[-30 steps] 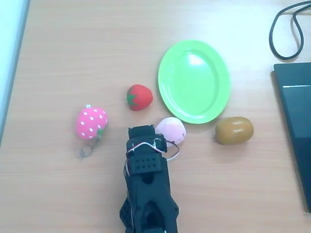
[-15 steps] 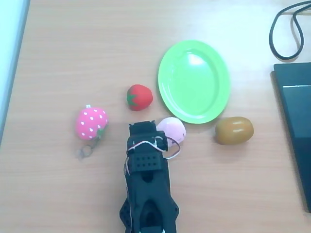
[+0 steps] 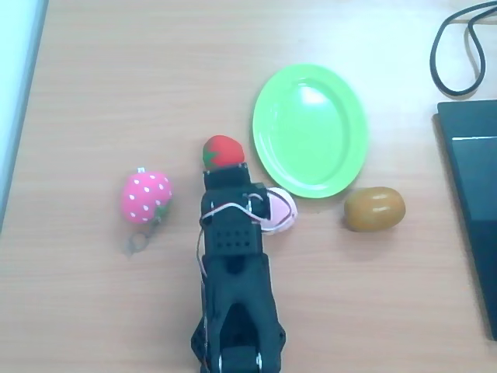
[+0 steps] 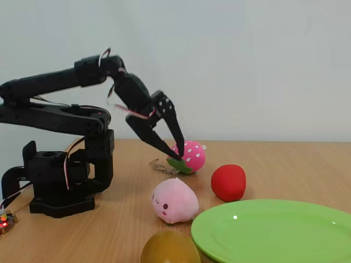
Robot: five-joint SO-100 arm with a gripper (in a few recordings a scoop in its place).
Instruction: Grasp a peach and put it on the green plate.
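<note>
Wooden table point(image 4: 285, 164), plain white wall point(image 4: 247, 60)

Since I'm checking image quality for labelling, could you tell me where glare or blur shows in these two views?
Overhead view: a white glare spot sits on the green plate, and the image is soft and washed out. Fixed view: a tiny highlight on the plate's near rim, shadows soft, the peach reasonably sharp.

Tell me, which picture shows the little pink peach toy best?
The fixed view: the peach sits in plain sight on the table, face and all, with the tool above and behind it. In the overhead view the arm covers most of the peach, leaving a pink edge beside the green plate.
</note>
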